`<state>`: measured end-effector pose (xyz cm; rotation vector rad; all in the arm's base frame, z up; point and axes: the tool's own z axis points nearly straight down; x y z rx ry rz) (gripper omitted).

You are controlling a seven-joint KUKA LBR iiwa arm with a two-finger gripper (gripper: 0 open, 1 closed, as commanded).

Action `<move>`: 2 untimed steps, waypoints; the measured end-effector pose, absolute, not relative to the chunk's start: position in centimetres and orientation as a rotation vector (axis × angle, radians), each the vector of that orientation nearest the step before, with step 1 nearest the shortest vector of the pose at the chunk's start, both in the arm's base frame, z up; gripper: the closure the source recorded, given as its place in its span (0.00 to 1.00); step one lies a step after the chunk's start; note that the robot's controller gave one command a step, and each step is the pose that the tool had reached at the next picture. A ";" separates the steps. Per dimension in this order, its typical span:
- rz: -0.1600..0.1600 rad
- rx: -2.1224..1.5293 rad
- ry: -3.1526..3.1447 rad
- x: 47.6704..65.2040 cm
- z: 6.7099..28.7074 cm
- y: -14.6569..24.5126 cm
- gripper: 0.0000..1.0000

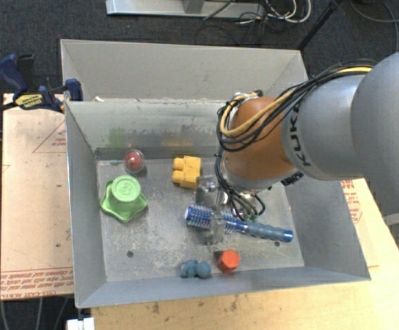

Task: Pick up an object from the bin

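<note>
My gripper (212,215) reaches down in the middle of the bin, under the orange wrist cover. Its fingers stand right over the bristle head of a blue brush (201,218), whose blue handle runs out to the right along the floor. A yellow toy block (186,170) lies just behind the gripper to the left. An orange-red cap (228,260) sits on the floor in front of it.
A green lobed cup (124,199) lies at the left, with a small red ball (134,160) behind it near the back wall. A small blue lumpy piece (195,270) rests at the front wall. The arm covers the bin's right side.
</note>
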<state>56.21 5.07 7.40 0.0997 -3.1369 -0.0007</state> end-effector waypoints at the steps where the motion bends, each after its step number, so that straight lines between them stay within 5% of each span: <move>1: -0.002 0.099 -3.140 56.2 7.7 5.1 1.00; 2: -0.002 0.156 -3.144 52.1 19.7 6.3 1.00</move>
